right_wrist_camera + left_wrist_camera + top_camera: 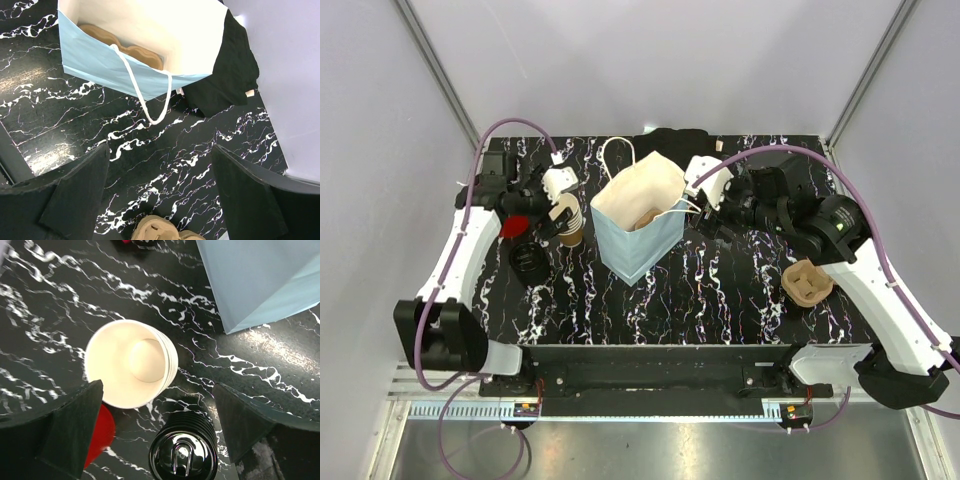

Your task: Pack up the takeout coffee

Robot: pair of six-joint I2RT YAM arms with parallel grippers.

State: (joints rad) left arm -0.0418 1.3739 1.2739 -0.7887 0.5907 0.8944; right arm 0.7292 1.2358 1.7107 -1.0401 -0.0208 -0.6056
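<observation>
The left gripper [157, 390] stands wide and holds nothing. It hangs straight above the nested stack of tan-brown paper cups [131, 364], which sits nearer one finger than the other. That finger's edge overlaps the rim in the wrist view, and whether it touches cannot be told.

The takeout coffee, meaning one tan cup with a black lid fitted, shows in no view as a finished thing; only its parts are on show. The cups stand upright, cream mouths up, in the left half of the black marbled table [740, 290], toward its far-left corner. Just beside them, toward the near edge, stands a stack of glossy black plastic lids [183, 452], also upright. A red cup [515, 228] lies toward the left edge, partly hidden behind a finger in the wrist view.

The pale blue paper bag [640, 240] stands open near the table's middle, close on the stack's right. The left arm is plainly the nearer one to cups and lids. I judge any grasp from here would be a straight descent over the top cup's rim.

The right gripper [160, 150] is also wide and empty, above bare table beyond the bag's right side. A moulded tan pulp carrier [807, 282] lies toward the right edge.
</observation>
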